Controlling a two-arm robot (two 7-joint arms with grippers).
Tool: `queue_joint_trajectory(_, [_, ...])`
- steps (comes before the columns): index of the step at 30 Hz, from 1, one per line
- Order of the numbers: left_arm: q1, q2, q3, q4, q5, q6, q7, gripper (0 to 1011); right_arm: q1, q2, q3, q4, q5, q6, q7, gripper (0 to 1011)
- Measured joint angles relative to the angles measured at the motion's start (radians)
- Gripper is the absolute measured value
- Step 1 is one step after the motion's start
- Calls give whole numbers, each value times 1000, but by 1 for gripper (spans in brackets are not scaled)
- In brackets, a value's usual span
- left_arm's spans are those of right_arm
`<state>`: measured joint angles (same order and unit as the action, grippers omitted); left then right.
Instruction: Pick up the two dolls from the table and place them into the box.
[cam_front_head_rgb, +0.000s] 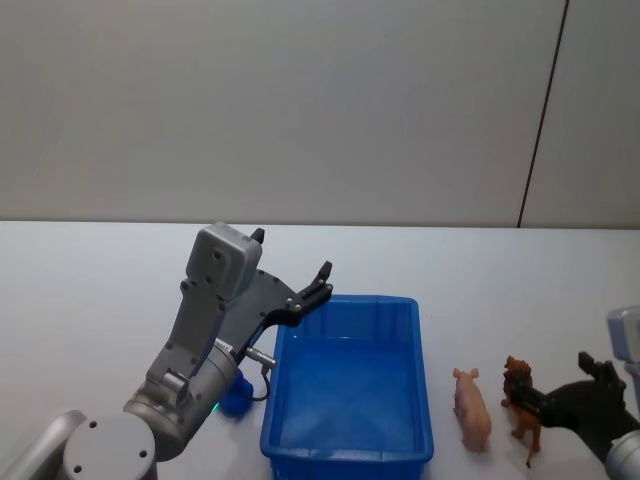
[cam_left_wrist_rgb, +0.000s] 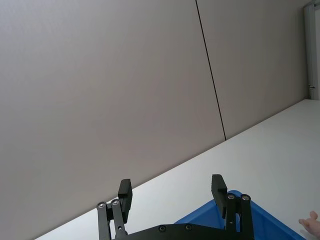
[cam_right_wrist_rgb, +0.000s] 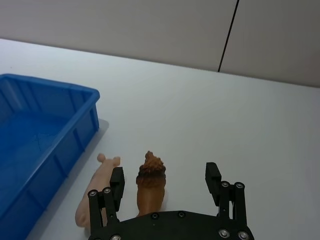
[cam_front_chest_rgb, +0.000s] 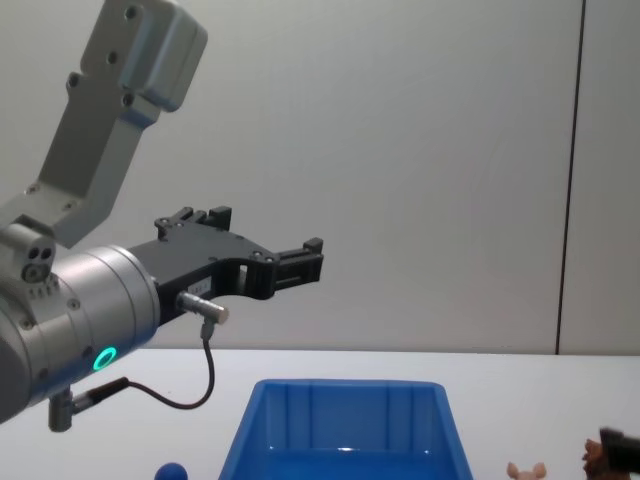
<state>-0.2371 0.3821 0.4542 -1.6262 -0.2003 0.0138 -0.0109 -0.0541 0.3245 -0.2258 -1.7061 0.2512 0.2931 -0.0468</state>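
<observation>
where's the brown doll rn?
Head view: the brown animal doll stands on the table, right of the blue bin, beside the pink pig doll, by the open right hand. The left hand is raised by the bin's left rim.

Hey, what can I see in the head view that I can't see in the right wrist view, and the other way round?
Head view, not the wrist view: the left gripper, fingers open, raised near the box's far left corner, and the blue doll on the table left of the box. Right wrist view, not the head view: no other object. Both: the right gripper's open fingers, the box, the brown doll and the pink doll beside it.
</observation>
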Motion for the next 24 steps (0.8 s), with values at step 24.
queue_joint_trajectory(24, [0, 0, 0, 0, 0, 0, 0, 1001, 18, -50, -23, 111, -38, 40, -5, 894])
